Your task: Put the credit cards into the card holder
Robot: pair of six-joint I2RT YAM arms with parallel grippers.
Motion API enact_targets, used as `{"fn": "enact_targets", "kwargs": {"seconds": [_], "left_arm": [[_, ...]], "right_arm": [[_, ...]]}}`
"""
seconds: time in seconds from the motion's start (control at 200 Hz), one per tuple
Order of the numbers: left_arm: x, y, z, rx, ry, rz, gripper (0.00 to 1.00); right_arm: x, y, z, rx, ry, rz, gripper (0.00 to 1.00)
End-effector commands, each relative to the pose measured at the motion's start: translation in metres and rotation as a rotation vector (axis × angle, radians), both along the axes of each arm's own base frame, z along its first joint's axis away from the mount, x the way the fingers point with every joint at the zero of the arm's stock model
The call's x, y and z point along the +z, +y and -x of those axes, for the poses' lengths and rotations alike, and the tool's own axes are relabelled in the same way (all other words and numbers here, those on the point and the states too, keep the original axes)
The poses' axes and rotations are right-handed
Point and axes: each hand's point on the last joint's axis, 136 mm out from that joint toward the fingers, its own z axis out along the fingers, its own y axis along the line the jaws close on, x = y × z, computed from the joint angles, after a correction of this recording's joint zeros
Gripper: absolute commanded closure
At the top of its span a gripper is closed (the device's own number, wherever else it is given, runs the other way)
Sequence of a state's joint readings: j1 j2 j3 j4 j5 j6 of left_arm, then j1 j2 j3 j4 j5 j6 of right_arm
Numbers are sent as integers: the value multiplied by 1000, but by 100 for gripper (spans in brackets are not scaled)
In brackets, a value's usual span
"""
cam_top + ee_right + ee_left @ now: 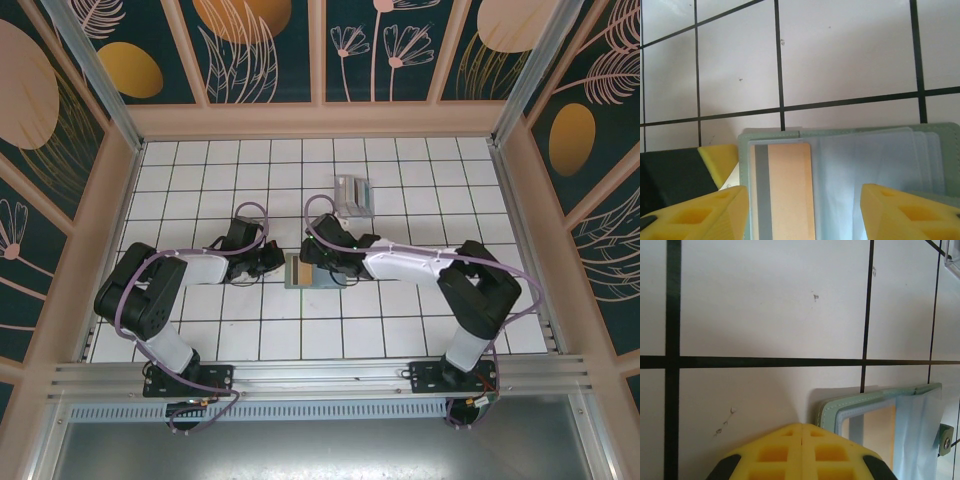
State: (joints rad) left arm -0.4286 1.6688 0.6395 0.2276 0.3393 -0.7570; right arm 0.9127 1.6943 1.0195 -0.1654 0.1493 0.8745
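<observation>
Lying open, card holder (pixel 850 131) long axis left-right; gold-brown card (pixel 790 190) sleeved crosswise, near-far.

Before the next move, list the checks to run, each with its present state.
1. The card holder lies open, pockets up: ok.
2. The gold-brown card sits in the holder's half beside the left gripper: ok; fully in its pocket: cannot tell.
3. The right gripper is open above the holder, holding nothing: ok.
4. The left gripper is shut at the holder's edge: ok; pressing on it: cannot tell.
5. Other credit cards loaded: not ok, they stand in a clear rack beyond the holder.
</observation>
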Motion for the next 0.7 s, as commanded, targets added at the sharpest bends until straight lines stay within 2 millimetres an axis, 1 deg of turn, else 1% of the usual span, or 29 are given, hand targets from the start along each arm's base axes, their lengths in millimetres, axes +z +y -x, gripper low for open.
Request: {"fn": "enact_targets", "kwargs": {"seconds": [0.0,0.09,0.2,0.3,0.435,0.525,0.696], "left_arm": [[-2,4,4,9,9,-23,94],[-2,5,5,17,5,-14,93],[-4,3,4,7,12,-17,93],[-3,5,5,13,8,-19,92],[-4,5,6,10,13,-21,92],[-5,6,7,16,11,-22,92],[-6,5,6,13,18,-22,92]], "right_arm": [[-2,-17,12,-35,24,8,39],[-14,-22,17,-33,67,3,39],[-28,-23,25,-33,117,-10,39],[-36,-22,30,-33,143,-16,39],[-41,-27,29,-45,146,1,39],[-40,-26,29,-43,147,2,39],[-41,-31,29,-50,144,29,38]]}}
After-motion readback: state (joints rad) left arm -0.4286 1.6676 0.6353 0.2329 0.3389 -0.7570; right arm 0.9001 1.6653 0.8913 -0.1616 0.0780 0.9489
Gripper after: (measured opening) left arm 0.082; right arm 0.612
